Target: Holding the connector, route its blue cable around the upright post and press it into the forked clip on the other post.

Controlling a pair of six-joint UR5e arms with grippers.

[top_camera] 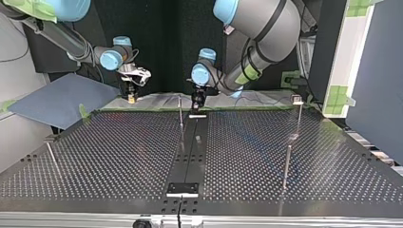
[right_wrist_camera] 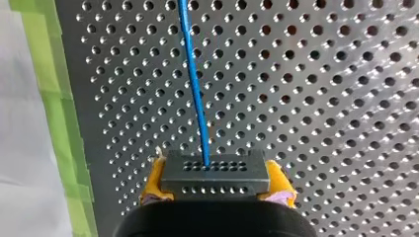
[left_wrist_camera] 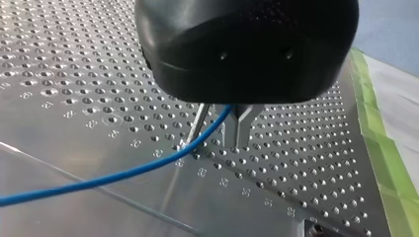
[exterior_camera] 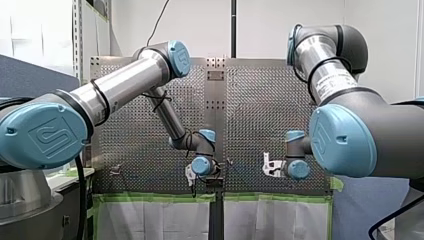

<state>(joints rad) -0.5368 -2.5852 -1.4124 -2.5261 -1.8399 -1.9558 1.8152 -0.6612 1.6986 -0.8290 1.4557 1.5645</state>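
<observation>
Clamped the connector (right_wrist_camera: 215, 181) between the yellow pads (right_wrist_camera: 154, 178) of my right gripper (right_wrist_camera: 215, 170), pinched to its width, the blue cable (right_wrist_camera: 195, 89) running straight ahead over the open perforated table (right_wrist_camera: 321, 98). Sat close beside the green tape edge (right_wrist_camera: 54, 98), with free room on the other side. Could not tell whether my left gripper (left_wrist_camera: 239, 134) gripped the cable reaching it.

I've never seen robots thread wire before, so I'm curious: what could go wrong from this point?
1. The right tool holds the connector only by its sides; a hard pull on the blue cable might slide it out.
2. By the left tool, the cable runs very close to a thin post; it could snag there or pass on the wrong side.
</observation>
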